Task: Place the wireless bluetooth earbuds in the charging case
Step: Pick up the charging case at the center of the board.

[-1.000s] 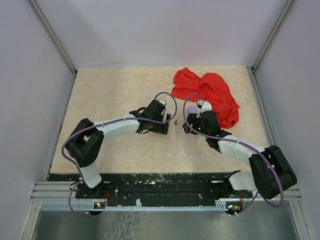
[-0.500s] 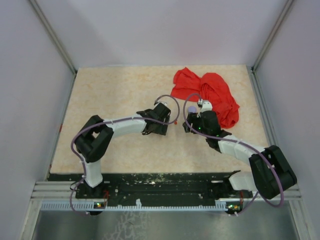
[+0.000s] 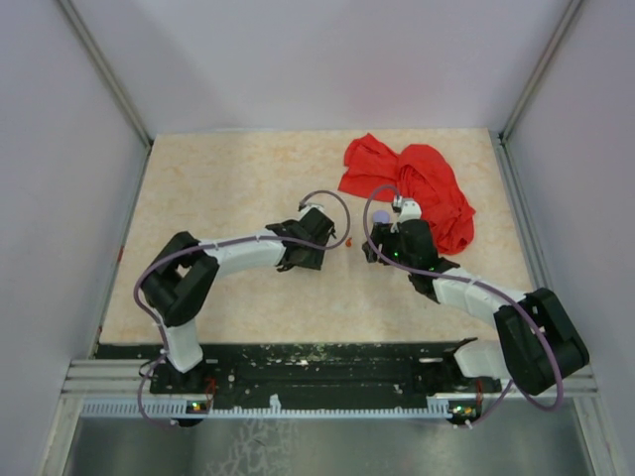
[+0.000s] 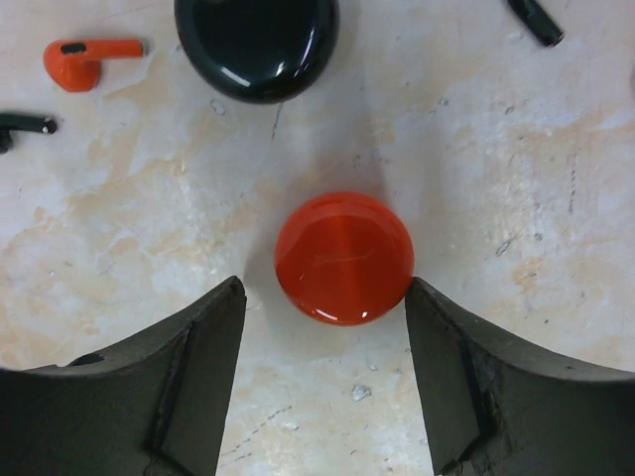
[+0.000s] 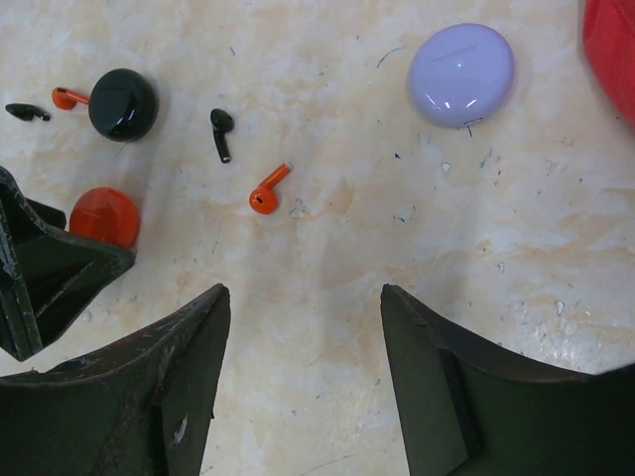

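Observation:
The charging case (image 4: 257, 45) is a glossy round black puck lying shut on the table, also seen at the far left in the right wrist view as the charging case (image 5: 123, 104). Loose earbuds lie around it: a black earbud (image 5: 221, 132), a second black earbud (image 5: 25, 111), an orange earbud (image 5: 268, 190) and another orange earbud (image 4: 89, 59). My left gripper (image 4: 322, 302) is open, low over the table, its jaws on either side of a red disc (image 4: 344, 258). My right gripper (image 5: 303, 297) hangs open over bare table, holding nothing.
A lavender disc (image 5: 461, 74) lies beyond the right gripper. A crumpled red cloth (image 3: 412, 183) covers the table's far right. In the top view the left gripper (image 3: 327, 253) and right gripper (image 3: 372, 256) face each other mid-table, close together. Walls enclose the table.
The left arm's elbow has swung right and its wrist has settled slightly nearer and lower. The right arm has not moved.

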Controlling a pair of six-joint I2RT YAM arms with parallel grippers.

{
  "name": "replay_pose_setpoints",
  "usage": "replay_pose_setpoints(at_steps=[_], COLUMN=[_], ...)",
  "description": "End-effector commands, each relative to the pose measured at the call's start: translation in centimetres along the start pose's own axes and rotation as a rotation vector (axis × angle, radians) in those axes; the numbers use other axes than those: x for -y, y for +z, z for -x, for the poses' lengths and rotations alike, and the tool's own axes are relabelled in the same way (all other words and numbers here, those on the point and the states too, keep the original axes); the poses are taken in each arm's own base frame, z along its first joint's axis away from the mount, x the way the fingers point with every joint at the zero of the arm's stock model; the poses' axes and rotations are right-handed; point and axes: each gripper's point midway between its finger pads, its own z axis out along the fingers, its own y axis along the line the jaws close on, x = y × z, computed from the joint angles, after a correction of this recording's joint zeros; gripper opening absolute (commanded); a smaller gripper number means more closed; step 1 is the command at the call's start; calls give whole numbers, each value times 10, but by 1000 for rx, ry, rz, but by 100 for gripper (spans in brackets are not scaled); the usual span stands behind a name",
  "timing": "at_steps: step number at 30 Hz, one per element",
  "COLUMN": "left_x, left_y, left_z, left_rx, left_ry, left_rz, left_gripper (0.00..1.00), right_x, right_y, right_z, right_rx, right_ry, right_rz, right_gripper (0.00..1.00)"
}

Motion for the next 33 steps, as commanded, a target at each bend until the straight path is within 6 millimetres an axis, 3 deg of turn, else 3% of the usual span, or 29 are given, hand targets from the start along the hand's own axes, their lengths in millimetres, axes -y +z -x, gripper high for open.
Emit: replay_pose_setpoints(at_steps=[1,6,12,19,33], left_x=[-16,-24,0,4,9], left_y=[-11,-15,-13,-6,0], left_z=[-9,-13,-2,5,7], left_rx=[-14,-7,17,26,9], left_ry=[-6,-21,24,103,153], left_rz=[29,24,-101,-110,-168], left_gripper=[71,71,73,76,66], right_x=[-11,-13,-14,-17,-20], right_y=[-2,-1,-1,-1,0], right_z=[18,17,16,16,15], right_rx=[69,64,59,58,49], right_ry=[-6,-7,-8,-15,-21], right_rz=[40,51,58,74,94], right_gripper=[63,63,63,63,63])
